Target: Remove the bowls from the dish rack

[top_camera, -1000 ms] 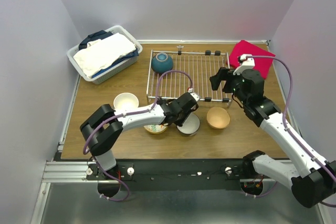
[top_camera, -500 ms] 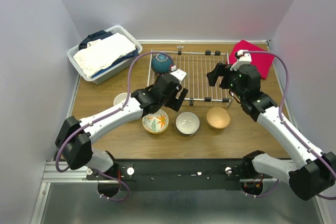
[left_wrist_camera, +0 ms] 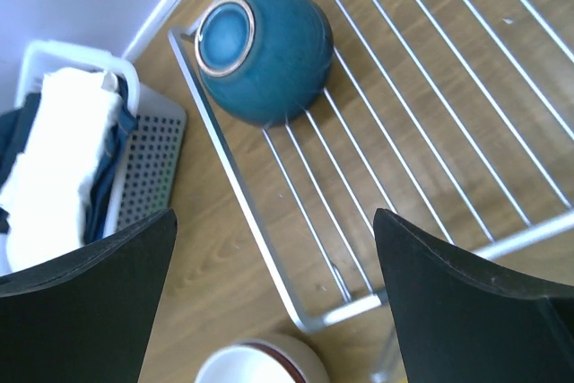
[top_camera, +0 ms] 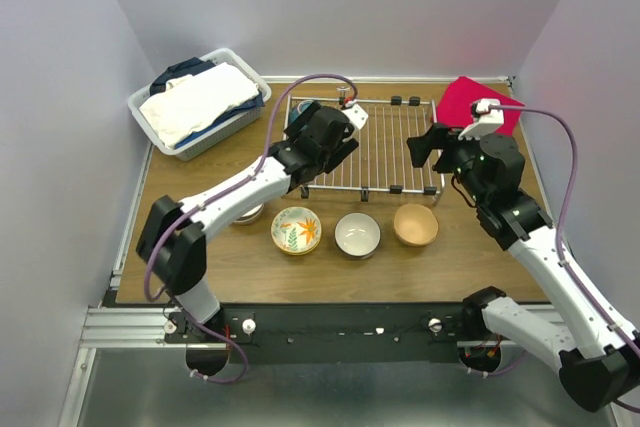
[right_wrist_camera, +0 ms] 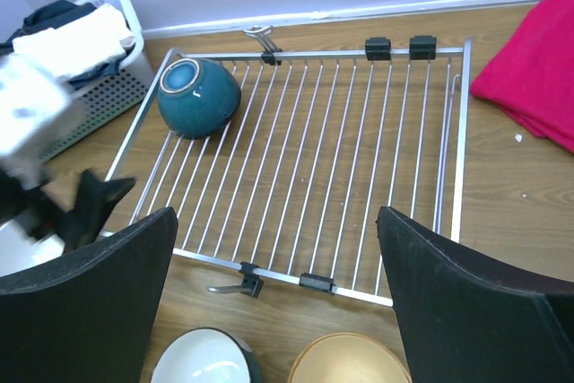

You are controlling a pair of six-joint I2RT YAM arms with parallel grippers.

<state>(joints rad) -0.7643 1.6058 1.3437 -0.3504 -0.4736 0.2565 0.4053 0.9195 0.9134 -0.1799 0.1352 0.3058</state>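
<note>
Only one piece is left on the dish rack (top_camera: 390, 147): a teal bowl (left_wrist_camera: 265, 42), upturned in its far-left corner. The laundry basket (top_camera: 225, 132) beside it holds folded cloth. A floral bowl (top_camera: 296, 229), a white bowl (top_camera: 357, 234) and a beige bowl (top_camera: 415, 224) line the table in front. The left gripper (left_wrist_camera: 273, 221) hovers short of the teal bowl, jaws wide and empty — the next move likely means descending to close on its rounded side. The right gripper (right_wrist_camera: 276, 213) — jaws also spread, holding nothing — hangs by the rack's right end.

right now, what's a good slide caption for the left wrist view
Open left gripper poised above a corner of the dish rack, where a teal bowl lies tipped bottom-up on the wires.
</note>
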